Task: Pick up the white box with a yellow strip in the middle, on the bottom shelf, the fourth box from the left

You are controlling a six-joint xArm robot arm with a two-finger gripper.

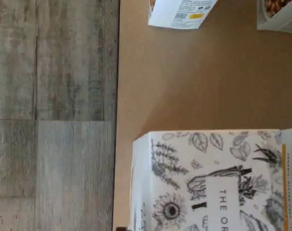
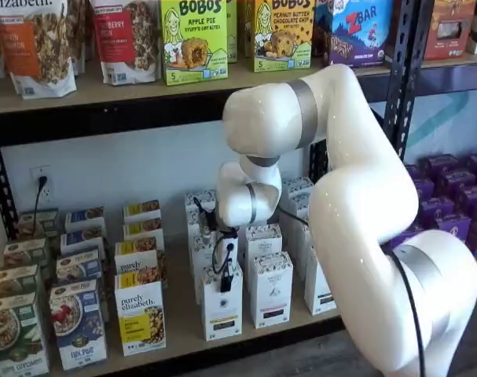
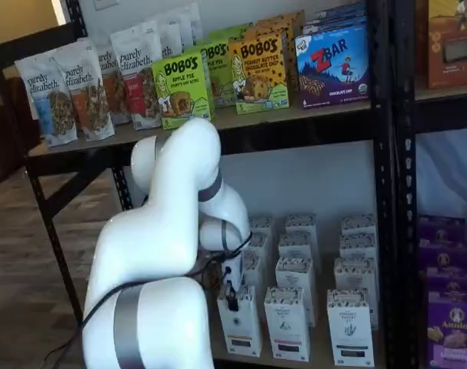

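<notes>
The white box (image 2: 221, 312) stands at the front of the bottom shelf (image 2: 183, 339), a tall narrow carton with a small dark round logo. It also shows in a shelf view (image 3: 239, 324). In the wrist view its drawn, dark-speckled top (image 1: 208, 183) is close below the camera, with a thin orange strip (image 1: 284, 178) along one side. My gripper (image 2: 225, 272) hangs straight down at the box's top, its black fingers against the carton's upper front; it also shows in a shelf view (image 3: 231, 297). No gap between the fingers shows, and I cannot tell whether they hold the box.
Like white cartons (image 2: 270, 289) (image 2: 321, 289) stand just right of the box, with more rows behind. A "purely elizabeth" box (image 2: 141, 316) stands to its left. The upper board with Bobo's boxes (image 2: 193, 39) is overhead. A black rack post (image 2: 401, 71) and purple boxes (image 2: 450, 212) are at right.
</notes>
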